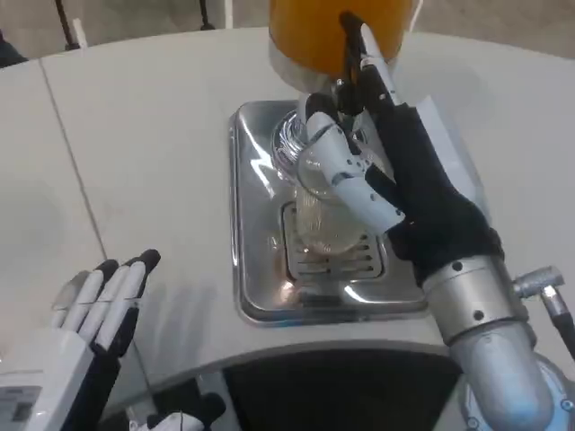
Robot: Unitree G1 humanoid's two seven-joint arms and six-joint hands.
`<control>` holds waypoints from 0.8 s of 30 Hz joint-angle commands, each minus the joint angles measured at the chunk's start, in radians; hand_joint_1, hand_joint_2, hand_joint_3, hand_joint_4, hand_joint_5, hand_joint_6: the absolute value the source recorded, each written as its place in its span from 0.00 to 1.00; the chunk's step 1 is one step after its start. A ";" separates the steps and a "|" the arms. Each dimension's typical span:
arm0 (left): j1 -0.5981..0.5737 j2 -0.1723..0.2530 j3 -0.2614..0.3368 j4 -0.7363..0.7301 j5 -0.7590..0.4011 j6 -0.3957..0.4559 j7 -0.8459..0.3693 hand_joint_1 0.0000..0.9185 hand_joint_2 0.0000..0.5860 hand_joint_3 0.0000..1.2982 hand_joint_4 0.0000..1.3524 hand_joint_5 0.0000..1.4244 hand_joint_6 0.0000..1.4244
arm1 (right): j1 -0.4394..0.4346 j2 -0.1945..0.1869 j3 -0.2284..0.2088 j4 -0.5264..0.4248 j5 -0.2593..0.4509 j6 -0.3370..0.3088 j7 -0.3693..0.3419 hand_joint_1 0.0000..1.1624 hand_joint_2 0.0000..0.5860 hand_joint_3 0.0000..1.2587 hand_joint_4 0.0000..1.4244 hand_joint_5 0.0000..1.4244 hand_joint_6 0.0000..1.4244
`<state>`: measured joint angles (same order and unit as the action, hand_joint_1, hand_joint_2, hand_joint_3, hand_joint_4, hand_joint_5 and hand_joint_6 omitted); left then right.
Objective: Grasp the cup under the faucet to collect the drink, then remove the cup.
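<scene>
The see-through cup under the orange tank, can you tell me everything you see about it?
The cup is clear, like glass or plastic, and looks empty or nearly so. It stands upright on the slotted grate of the shiny metal drip tray, right below the faucet of the orange drink dispenser. The right hand reaches over it from the right, with white fingers up at the faucet. They do not grip it.

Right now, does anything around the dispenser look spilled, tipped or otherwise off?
Nothing stands out. The cup stands upright on the tray under the faucet, the right hand above it. No spill shows on the table. The left hand waits.
</scene>
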<state>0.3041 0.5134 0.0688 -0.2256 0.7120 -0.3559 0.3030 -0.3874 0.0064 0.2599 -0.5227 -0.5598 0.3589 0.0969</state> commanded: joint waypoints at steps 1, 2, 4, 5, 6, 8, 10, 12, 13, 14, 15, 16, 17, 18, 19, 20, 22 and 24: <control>0.004 -0.012 0.001 -0.004 0.002 0.005 -0.015 0.01 0.13 0.00 0.00 0.00 0.00 | -0.047 -0.062 0.061 -0.031 -0.094 0.093 0.116 0.13 0.90 0.00 0.00 0.00 0.02; 0.004 -0.013 0.000 -0.005 0.004 0.005 -0.015 0.01 0.13 0.00 0.00 0.00 0.00 | -0.063 -0.079 0.077 -0.037 -0.131 0.111 0.143 0.13 0.90 0.00 0.00 0.00 0.02; 0.003 -0.014 -0.002 -0.006 0.007 0.006 -0.017 0.01 0.13 0.00 0.00 0.00 0.00 | -0.088 -0.095 0.108 -0.055 -0.215 0.152 0.186 0.11 0.91 0.00 0.00 0.00 0.02; 0.003 -0.015 -0.004 -0.005 0.008 0.007 -0.018 0.00 0.13 0.00 0.00 0.00 0.00 | -0.096 -0.096 0.118 -0.062 -0.246 0.171 0.204 0.10 0.89 0.00 0.00 0.00 0.02; 0.003 -0.015 -0.005 -0.005 0.009 0.007 -0.019 0.00 0.13 0.00 0.00 0.00 0.00 | -0.107 -0.100 0.122 -0.064 -0.262 0.187 0.229 0.09 0.89 0.00 0.00 0.00 0.02; 0.003 -0.016 -0.008 -0.005 0.013 0.008 -0.021 0.00 0.13 0.00 0.00 0.00 0.00 | -0.124 -0.103 0.130 -0.072 -0.296 0.217 0.274 0.08 0.87 0.00 0.00 0.00 0.02; 0.003 -0.017 -0.010 -0.005 0.015 0.009 -0.021 0.00 0.12 0.00 0.00 0.00 0.00 | -0.141 -0.117 0.143 -0.067 -0.330 0.238 0.330 0.06 0.88 0.00 0.00 0.00 0.02; 0.000 -0.020 -0.012 0.000 0.016 0.010 -0.020 0.00 0.12 0.00 0.00 0.00 0.00 | -0.146 -0.139 0.167 -0.060 -0.393 0.236 0.371 0.03 0.85 0.00 0.00 0.00 0.02; -0.002 -0.022 -0.014 0.002 0.017 0.011 -0.020 0.00 0.12 0.00 0.00 0.00 0.00 | -0.146 -0.148 0.179 -0.058 -0.427 0.232 0.386 0.03 0.85 0.00 0.00 0.00 0.02; -0.003 -0.024 -0.015 0.003 0.018 0.012 -0.019 0.00 0.12 0.00 0.00 0.00 0.00 | -0.154 -0.153 0.188 -0.052 -0.461 0.242 0.420 0.01 0.84 0.00 0.00 0.00 0.02; -0.003 -0.025 -0.016 0.003 0.020 0.012 -0.019 0.00 0.12 0.00 0.00 0.00 0.00 | -0.151 -0.145 0.185 -0.046 -0.462 0.250 0.437 0.00 0.84 0.01 0.00 0.00 0.02; -0.004 -0.027 -0.017 0.005 0.020 0.012 -0.018 0.00 0.12 0.00 0.00 0.00 0.00 | -0.158 -0.145 0.184 -0.036 -0.460 0.248 0.458 0.00 0.84 0.01 0.00 0.00 0.02; -0.005 -0.029 -0.018 0.007 0.020 0.012 -0.015 0.00 0.12 0.00 0.00 0.00 0.00 | -0.162 -0.144 0.183 -0.029 -0.459 0.244 0.472 0.00 0.84 0.01 0.00 0.00 0.02; -0.005 -0.032 -0.018 0.008 0.021 0.011 -0.013 0.00 0.12 0.00 0.00 0.00 0.00 | -0.163 -0.143 0.183 -0.026 -0.463 0.236 0.475 0.00 0.85 0.01 0.00 0.00 0.02; -0.005 -0.034 -0.019 0.009 0.021 0.012 -0.013 0.00 0.12 0.00 0.00 0.00 0.00 | -0.170 -0.139 0.182 -0.023 -0.459 0.238 0.486 0.00 0.86 0.01 0.00 0.00 0.02; -0.005 -0.035 -0.020 0.011 0.023 0.014 -0.013 0.00 0.11 0.00 0.00 0.00 0.00 | -0.173 -0.134 0.179 -0.022 -0.455 0.241 0.493 0.00 0.86 0.01 0.00 0.00 0.02; -0.006 -0.036 -0.020 0.012 0.024 0.015 -0.014 0.00 0.12 0.00 0.00 0.00 0.00 | -0.198 -0.136 0.194 -0.014 -0.484 0.235 0.519 0.00 0.86 0.01 0.00 0.00 0.02; -0.006 -0.038 -0.020 0.014 0.026 0.015 -0.013 0.00 0.12 0.00 0.00 0.00 0.00 | -0.219 -0.136 0.204 -0.004 -0.505 0.233 0.552 0.00 0.87 0.01 0.00 0.00 0.02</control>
<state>0.2962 0.4843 0.0578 -0.2210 0.7230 -0.3466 0.2919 -0.6009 -0.1292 0.4118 -0.5785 -1.0756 0.6015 0.5388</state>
